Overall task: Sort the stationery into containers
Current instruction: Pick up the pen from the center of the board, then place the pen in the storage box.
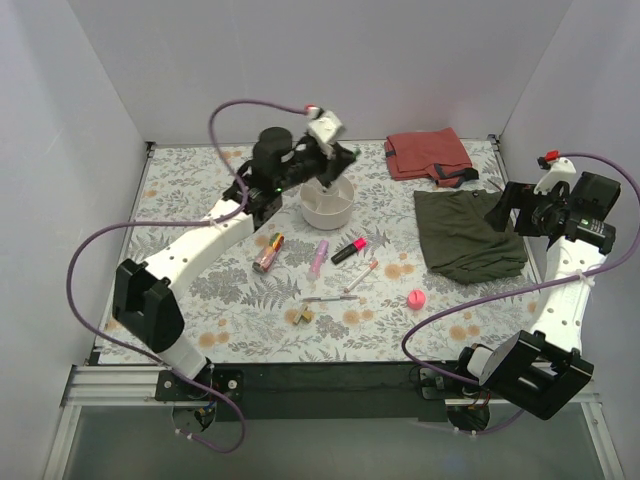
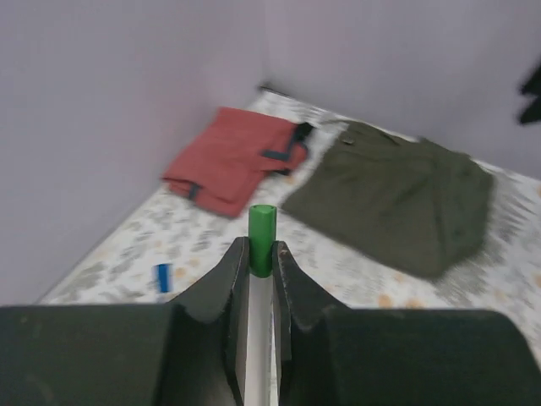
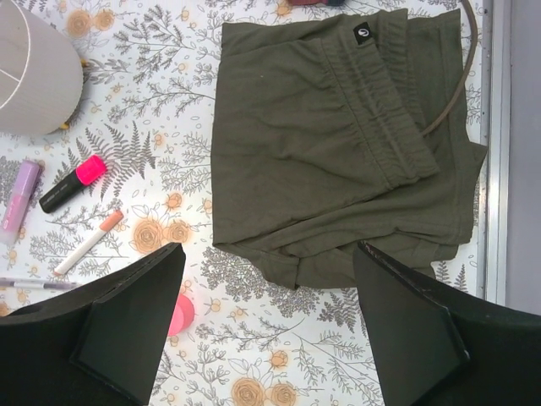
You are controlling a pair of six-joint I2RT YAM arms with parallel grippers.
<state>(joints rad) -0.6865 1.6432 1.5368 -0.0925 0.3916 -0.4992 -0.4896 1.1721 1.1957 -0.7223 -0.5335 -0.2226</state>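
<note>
My left gripper point(image 1: 335, 158) hangs above the white bowl point(image 1: 327, 206), shut on a white pen with a green cap point(image 2: 261, 238) that pokes out past the fingertips point(image 2: 239, 258). On the table in front of the bowl lie a patterned tube point(image 1: 268, 252), a lilac tube point(image 1: 320, 257), a black-pink highlighter point(image 1: 349, 249), a pink-capped pen point(image 1: 362, 276), a thin pen point(image 1: 330, 298), tan bits point(image 1: 303, 315) and a pink ball point(image 1: 416, 298). My right gripper point(image 3: 270, 321) is open and empty, high over the near edge of the olive cloth point(image 3: 338, 135), with the ball point(image 3: 180, 315) by its left finger.
A folded red cloth point(image 1: 428, 155) lies at the back right, with the olive-green cloth point(image 1: 465, 235) in front of it. White walls close in the table on three sides. A pen with a blue end stands in the white bowl.
</note>
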